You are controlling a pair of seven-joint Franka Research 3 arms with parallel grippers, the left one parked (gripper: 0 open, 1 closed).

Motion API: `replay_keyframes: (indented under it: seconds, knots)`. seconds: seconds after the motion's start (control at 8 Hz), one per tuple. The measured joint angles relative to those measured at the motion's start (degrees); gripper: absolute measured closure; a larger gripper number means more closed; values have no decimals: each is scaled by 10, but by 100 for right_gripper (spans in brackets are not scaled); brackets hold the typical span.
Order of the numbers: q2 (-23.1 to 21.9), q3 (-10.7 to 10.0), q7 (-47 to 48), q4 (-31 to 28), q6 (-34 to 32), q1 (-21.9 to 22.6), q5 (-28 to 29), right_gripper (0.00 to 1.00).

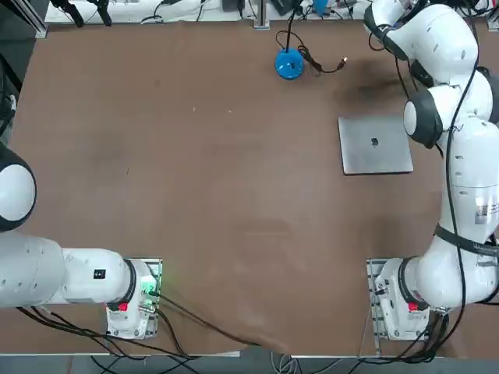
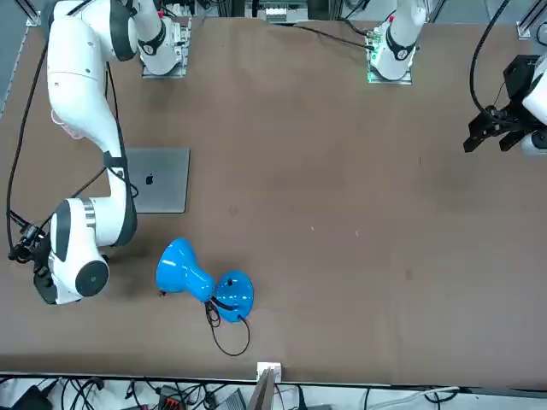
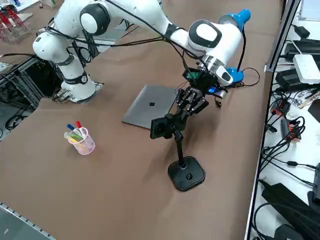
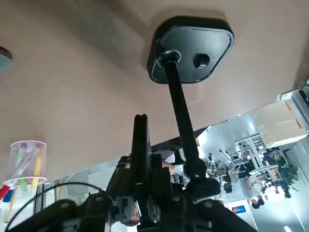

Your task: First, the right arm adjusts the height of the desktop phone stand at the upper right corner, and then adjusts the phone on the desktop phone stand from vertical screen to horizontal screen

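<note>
A: Please, where is the stand now?

B: The phone stand [image 3: 180,181] has its base flat on the counter [image 3: 125,185], and its slim arm [image 4: 178,104] rises to a joint [image 4: 195,167] close beside the right tool [image 4: 140,118].

A: And the tool, does it hold something?

B: Its two fingers are nearly closed. Whether they touch the stand's upper part, I cannot tell.

A: The phone?

B: Among the dark parts near the stand's top, I cannot pick it out with certainty.

A: Then how to do the height step well?

B: I judge that height is the step in hand. It is better to push slowly along the stand's own line of movement, near the joint, not sideways. The base is small, so it could slide or tip. Watch it, and leave the turning of the phone for after.
</note>
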Motion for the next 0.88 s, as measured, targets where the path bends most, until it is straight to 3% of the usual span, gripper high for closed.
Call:
replay_keyframes:
  seconds: [0.88]
  knots:
    - [-8,0,-10,0,-7,0,1,82]
